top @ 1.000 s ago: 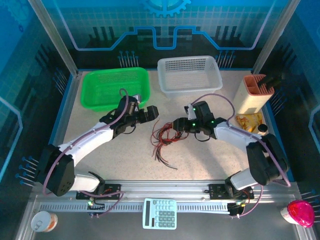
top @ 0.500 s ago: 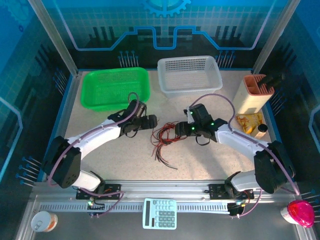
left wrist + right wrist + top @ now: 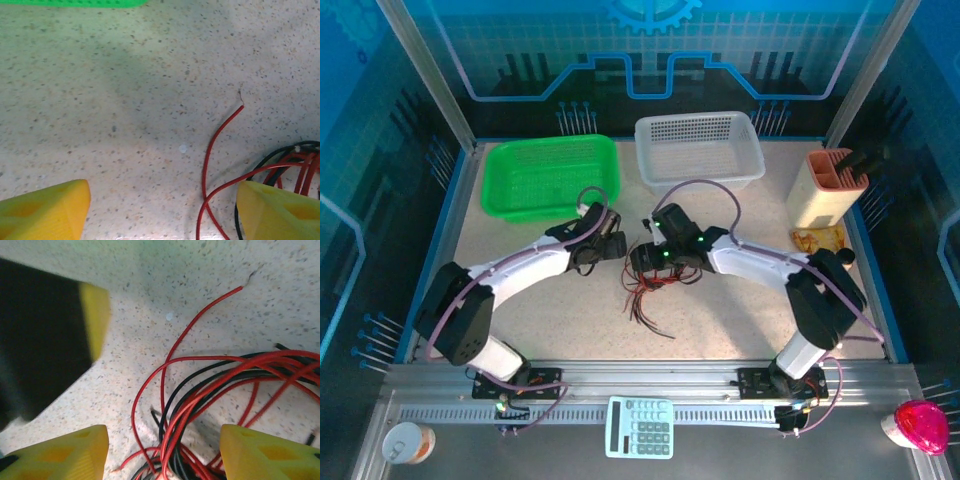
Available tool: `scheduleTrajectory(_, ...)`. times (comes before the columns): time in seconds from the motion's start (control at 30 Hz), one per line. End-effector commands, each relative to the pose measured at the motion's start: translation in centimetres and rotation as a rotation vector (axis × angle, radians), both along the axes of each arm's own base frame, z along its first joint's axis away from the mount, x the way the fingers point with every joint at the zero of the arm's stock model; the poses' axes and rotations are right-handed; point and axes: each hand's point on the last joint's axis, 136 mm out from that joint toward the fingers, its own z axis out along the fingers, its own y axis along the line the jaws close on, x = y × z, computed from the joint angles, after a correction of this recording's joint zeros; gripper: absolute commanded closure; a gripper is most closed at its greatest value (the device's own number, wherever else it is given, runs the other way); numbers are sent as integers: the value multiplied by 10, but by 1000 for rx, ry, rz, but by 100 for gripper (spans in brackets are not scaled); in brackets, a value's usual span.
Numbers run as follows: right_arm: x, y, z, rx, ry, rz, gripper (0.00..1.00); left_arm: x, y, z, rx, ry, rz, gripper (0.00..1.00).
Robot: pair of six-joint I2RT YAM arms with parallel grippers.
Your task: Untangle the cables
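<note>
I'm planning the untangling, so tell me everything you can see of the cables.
The cables are thin red and black wires with glossy, plastic-looking skin, heaped in a loose tangle of loops on the speckled tabletop. One red strand curves out free, its end bare. The open right gripper straddles the bundle; contact cannot be judged.

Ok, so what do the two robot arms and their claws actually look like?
The left arm and right arm have white links with black joints, and a thin purple cable loops along each. Small green lights glow at the right wrist. The left claw and right claw each have two blocky yellow plastic fingers.
</note>
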Motion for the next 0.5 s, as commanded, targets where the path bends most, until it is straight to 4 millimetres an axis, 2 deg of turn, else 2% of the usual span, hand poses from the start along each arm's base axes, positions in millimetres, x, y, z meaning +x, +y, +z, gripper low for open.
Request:
scheduleTrajectory(0.0, 2, 5, -26, -58, 41, -6, 40, -9, 20, 10, 29, -26, 55, 19)
scheduleTrajectory(0.03, 3, 7, -34, -65, 58, -7, 41, -11, 21, 11, 26, -28, 60, 18)
scheduleTrajectory(0.07, 4, 9, -42, -75, 72, -4, 48, -12, 22, 12, 22, -31, 63, 17)
scheduleTrajectory(0.13, 7, 11, -48, -82, 83, 8, 89, -14, 22, 15, 11, -34, 60, 16)
scheduleTrajectory(0.17, 8, 10, -43, -72, 81, 12, 100, -15, 22, 16, 5, -33, 58, 15)
scheduleTrajectory(0.23, 10, 9, -21, -29, 40, 15, 100, -16, 20, 20, -10, -39, 45, 14)
scheduleTrajectory(0.4, 6, 10, 63, 162, -123, 75, 100, -16, 5, 34, -95, -65, -6, 12)
scheduleTrajectory(0.47, 5, 6, 82, 230, -155, 81, 100, -14, -4, 38, -136, -70, -29, 11)
